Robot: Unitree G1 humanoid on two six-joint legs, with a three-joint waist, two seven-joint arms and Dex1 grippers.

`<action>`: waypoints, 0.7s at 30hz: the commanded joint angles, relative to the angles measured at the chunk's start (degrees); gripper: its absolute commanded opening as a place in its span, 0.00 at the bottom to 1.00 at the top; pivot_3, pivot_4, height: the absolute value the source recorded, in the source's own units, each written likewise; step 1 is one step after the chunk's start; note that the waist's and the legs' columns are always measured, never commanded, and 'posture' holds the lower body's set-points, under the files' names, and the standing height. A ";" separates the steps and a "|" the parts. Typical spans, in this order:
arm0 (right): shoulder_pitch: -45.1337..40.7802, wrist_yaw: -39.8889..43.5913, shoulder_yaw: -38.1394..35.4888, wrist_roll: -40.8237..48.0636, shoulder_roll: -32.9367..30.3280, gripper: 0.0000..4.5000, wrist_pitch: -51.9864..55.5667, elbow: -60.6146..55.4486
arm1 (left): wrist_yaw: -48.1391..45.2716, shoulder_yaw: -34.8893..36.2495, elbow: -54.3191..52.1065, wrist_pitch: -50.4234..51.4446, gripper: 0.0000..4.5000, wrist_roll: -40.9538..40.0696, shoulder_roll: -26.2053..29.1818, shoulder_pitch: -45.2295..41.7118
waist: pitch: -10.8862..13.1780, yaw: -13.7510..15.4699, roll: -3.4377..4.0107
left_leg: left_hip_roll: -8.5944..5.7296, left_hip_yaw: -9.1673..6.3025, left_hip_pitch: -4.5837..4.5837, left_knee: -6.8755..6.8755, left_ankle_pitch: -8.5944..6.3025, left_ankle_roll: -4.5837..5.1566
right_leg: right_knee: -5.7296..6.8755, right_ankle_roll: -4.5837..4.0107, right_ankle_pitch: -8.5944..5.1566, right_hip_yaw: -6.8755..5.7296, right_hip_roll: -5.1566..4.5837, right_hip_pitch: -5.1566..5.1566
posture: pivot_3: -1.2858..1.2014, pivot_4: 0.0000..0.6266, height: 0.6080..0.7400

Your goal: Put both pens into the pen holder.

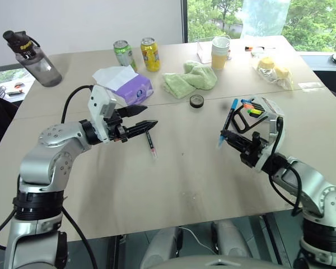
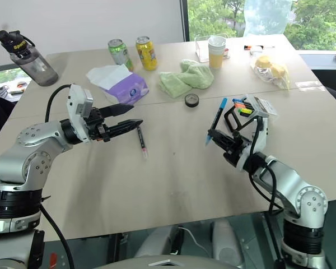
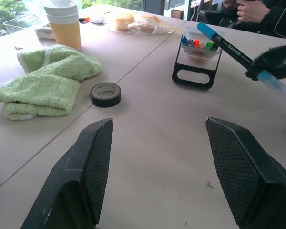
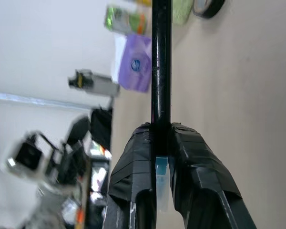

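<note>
Right claw (image 4: 162,138) clamped on blue-capped pen (image 1: 230,119), left claw (image 1: 140,119) agape, empty, pink-capped pen (image 1: 151,143) partly hidden

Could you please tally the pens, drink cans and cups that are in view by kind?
Pens: more than 2, including the blue-capped pen in the right hand, the pink-capped pen lying on the table.
Drink cans: 2, green can, yellow can.
Cups: at least 2, stacked together.
Total: more than 6.

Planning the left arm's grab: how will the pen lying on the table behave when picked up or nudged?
The pen looks slim and round, so a nudge would probably roll it on the smooth table. It seems stiff and light. Lying flat, it gives the open left gripper little height to pinch.
</note>
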 commanded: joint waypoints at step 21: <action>-11.48 -27.71 -1.40 2.20 24.33 0.01 -27.95 -10.74 | -1.80 1.92 -2.85 -0.33 0.71 -1.82 0.74 -1.04 | 0.02 -0.48 0.05 | 0.03 0.03 0.12 -0.12 0.01 -0.03 | 0.06 0.00 0.00 0.04 0.25 -0.05 | 0.52 0.24 1.00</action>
